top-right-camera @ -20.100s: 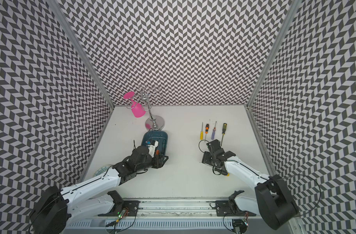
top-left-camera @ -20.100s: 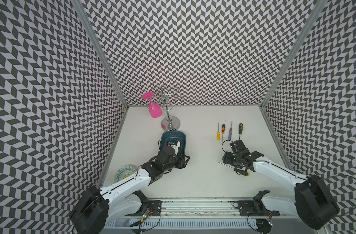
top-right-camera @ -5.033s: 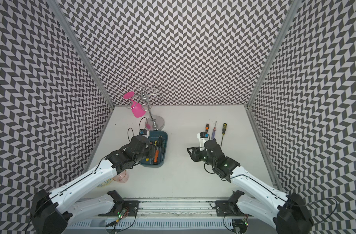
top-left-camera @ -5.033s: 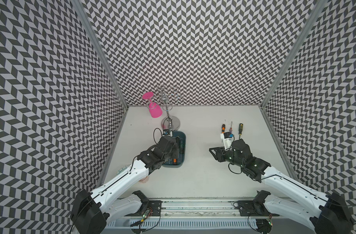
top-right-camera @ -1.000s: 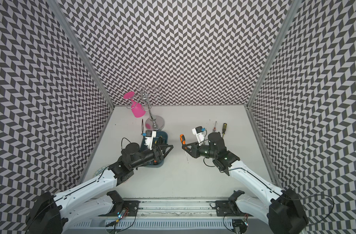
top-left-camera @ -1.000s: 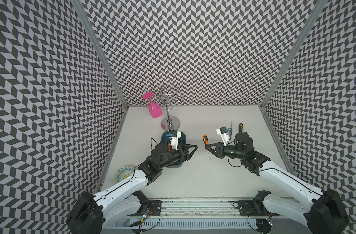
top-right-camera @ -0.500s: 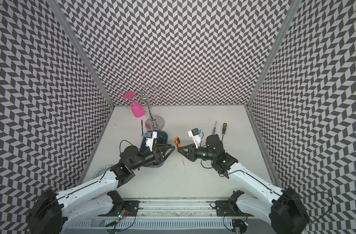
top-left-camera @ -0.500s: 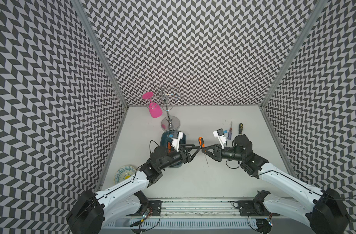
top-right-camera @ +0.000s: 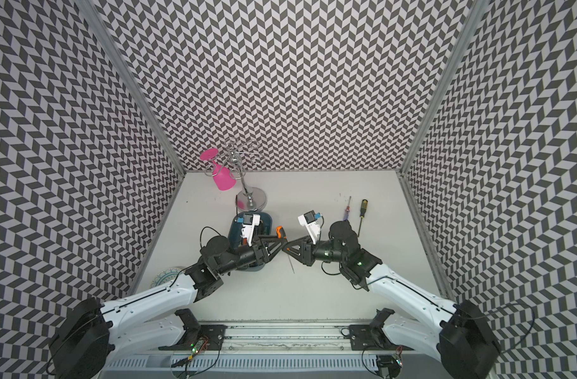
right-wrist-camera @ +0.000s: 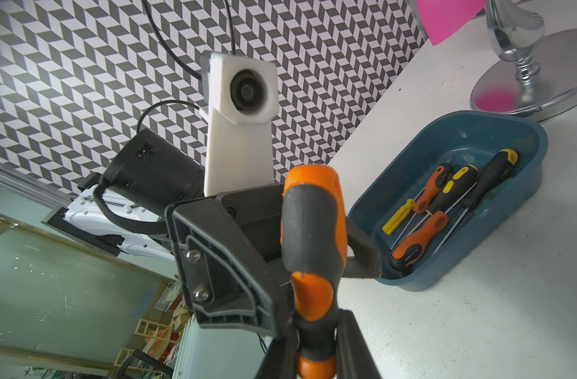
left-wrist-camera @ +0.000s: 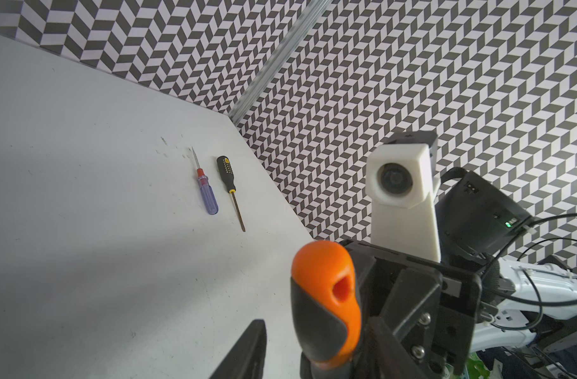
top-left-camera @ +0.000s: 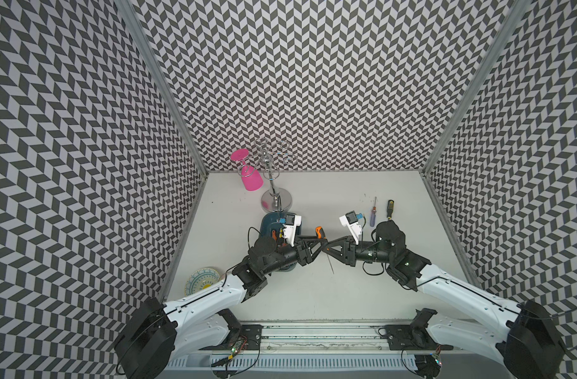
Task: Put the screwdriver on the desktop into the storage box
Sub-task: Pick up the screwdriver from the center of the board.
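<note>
In both top views the 2 arms meet above the middle of the counter (top-left-camera: 313, 295), their tips against each other. The screwdriver (top-left-camera: 319, 231) stands between them, clear of the surface, with its orange handle up and its thin shaft pointing down. The storage box (top-left-camera: 266, 219) lies on the counter under the left arm's wrist, mostly covered by it. A purple-handled screwdriver (top-left-camera: 373, 216) and a black-and-yellow screwdriver (top-left-camera: 389, 210) lie beyond the right pincer (top-left-camera: 327, 248). These views do not show the grip of either pincer.

The left wrist view shows a gap between 1 finger (left-wrist-camera: 244, 351) of the left pincer (left-wrist-camera: 310, 347) and the handle. That pincer is apart, astride the handle.

The right wrist view shows the right pincer clamped on the handle's lower end. It also shows the box's inside, where 5 screwdrivers (right-wrist-camera: 418, 242) lie.
</note>
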Tool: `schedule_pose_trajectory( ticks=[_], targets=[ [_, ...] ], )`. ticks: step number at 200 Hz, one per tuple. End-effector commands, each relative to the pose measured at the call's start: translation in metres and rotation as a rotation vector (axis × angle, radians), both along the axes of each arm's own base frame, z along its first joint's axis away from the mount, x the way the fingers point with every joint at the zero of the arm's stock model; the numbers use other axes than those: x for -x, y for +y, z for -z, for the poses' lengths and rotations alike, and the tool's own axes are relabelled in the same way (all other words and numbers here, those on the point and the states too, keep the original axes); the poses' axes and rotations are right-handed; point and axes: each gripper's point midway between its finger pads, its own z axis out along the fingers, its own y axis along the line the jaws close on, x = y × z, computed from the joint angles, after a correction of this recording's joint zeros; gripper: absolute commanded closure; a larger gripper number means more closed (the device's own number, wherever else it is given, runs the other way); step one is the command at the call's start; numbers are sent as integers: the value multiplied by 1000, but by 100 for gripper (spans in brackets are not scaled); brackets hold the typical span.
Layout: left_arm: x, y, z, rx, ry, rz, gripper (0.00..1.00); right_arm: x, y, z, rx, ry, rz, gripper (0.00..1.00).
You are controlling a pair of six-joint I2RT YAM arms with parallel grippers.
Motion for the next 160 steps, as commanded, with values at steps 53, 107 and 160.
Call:
schedule_pose_trajectory(
  ticks=[53,107,160],
  targets=[
    [5,-4,-12,27,-34,31,81,7,9,-5,-39,-40,-45,88],
    [5,-4,-11,5,-32,29,100,7,7,2,-15,-35,-34,67],
    [-5,9,-9,-102,-36,-47,100,4,-2,11,46,-57,15,63]
  ],
)
